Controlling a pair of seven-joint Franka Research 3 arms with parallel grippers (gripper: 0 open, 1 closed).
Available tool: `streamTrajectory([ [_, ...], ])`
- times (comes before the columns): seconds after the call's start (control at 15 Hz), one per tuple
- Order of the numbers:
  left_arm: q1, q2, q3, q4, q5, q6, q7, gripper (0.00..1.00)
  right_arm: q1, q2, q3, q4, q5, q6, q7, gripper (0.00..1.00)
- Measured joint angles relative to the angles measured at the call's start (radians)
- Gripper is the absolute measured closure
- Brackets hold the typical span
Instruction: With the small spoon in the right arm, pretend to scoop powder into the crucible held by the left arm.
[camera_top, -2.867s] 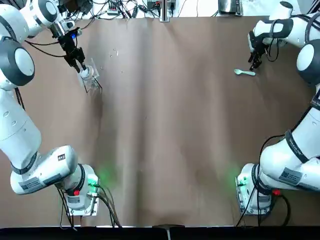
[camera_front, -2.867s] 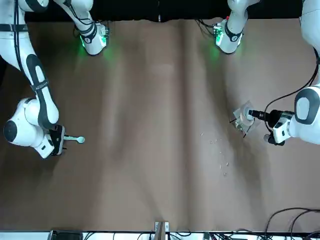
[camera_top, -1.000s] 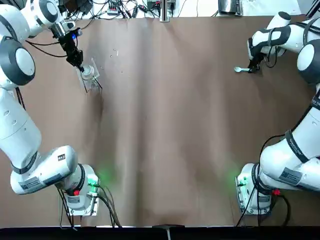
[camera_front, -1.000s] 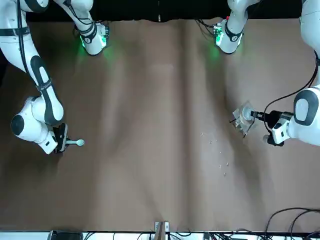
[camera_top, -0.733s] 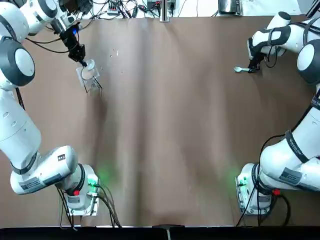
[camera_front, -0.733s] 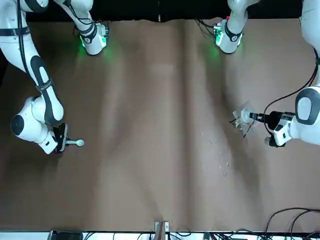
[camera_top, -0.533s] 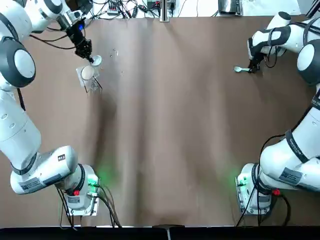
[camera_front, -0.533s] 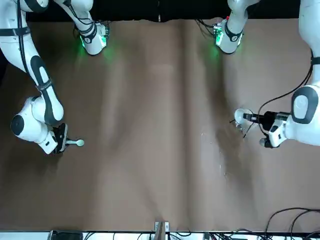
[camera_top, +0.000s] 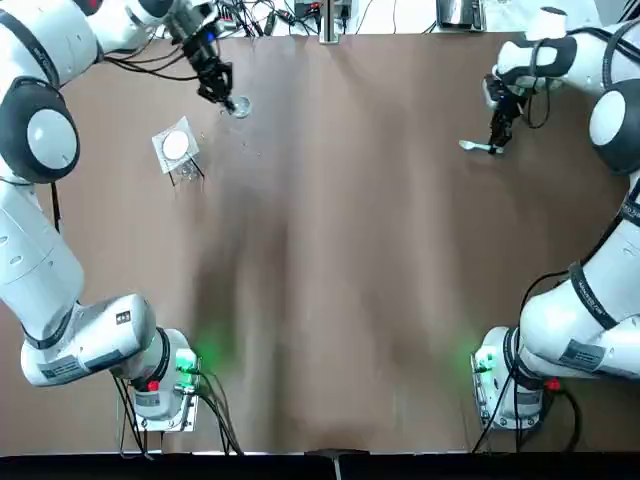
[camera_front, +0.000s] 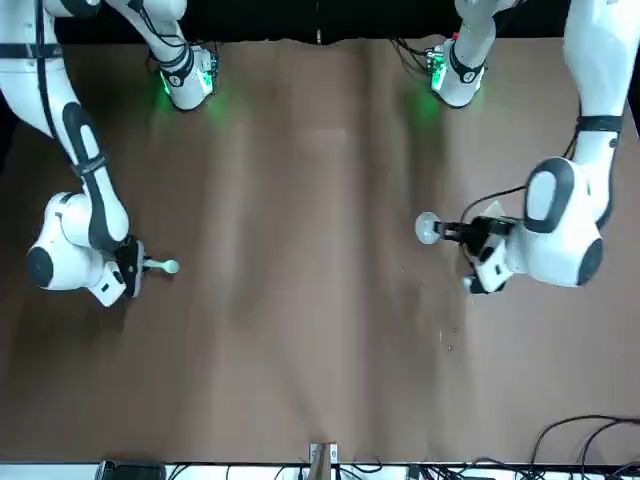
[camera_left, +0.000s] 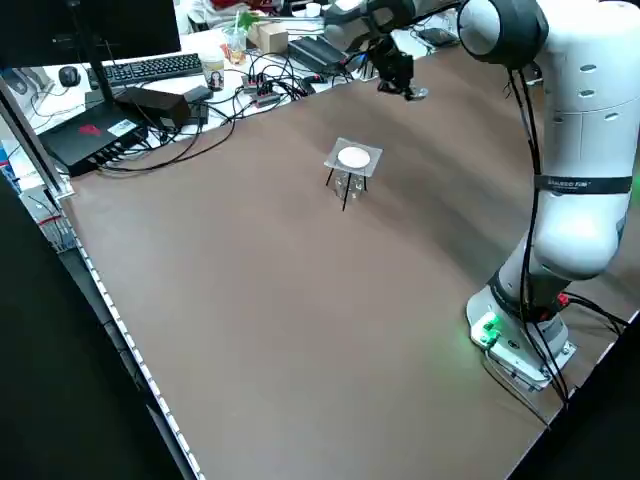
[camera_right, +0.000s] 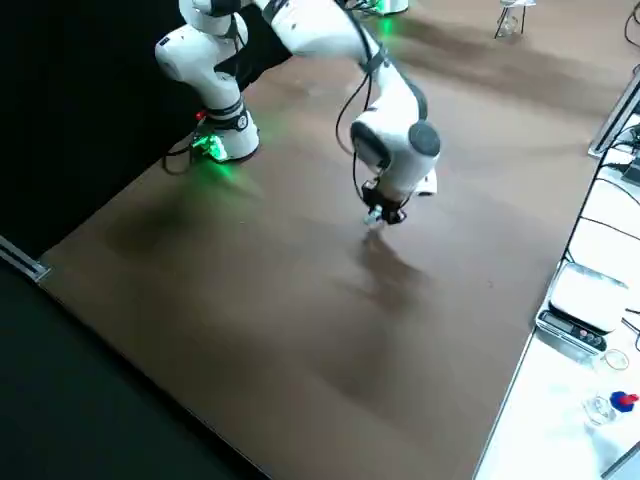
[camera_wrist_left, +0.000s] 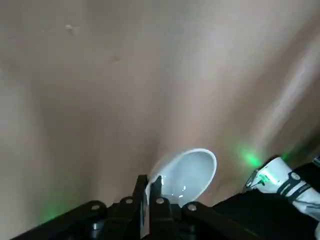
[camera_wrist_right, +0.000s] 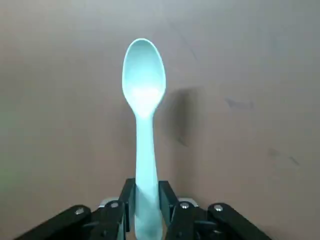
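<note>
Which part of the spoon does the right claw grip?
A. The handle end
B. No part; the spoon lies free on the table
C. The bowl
A: in the right wrist view the right claw is shut on the handle end of the spoon, and the bowl points away from it.

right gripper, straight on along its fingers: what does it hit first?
Probably the bare table, the small spoon it holds touching first; nothing else shows ahead of the right gripper. Depth unclear.
</note>
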Motion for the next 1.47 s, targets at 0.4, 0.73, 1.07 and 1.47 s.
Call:
streamTrajectory([
  [0.4, -0.127, 0.000, -0.040, 0.005, 0.000, 0.122, -0.178, 0.95, 0.240, -0.029, 0.015, -0.001, 0.077, -0.103, 0.410, 0.75],
  [0.73, -0.163, 0.007, -0.039, 0.006, -0.008, 0.167, -0.229, 0.95, 0.386, -0.029, 0.034, -0.002, 0.196, -0.130, 0.710, 0.75],
  [1.07, -0.164, 0.024, -0.035, 0.006, -0.008, 0.186, -0.231, 0.95, 0.494, -0.029, 0.040, -0.003, 0.380, -0.130, 0.902, 0.75],
  [1.47, -0.164, 0.026, -0.031, 0.006, -0.008, 0.187, -0.231, 0.95, 0.563, -0.019, 0.040, -0.004, 0.450, -0.127, 1.022, 0.75],
])
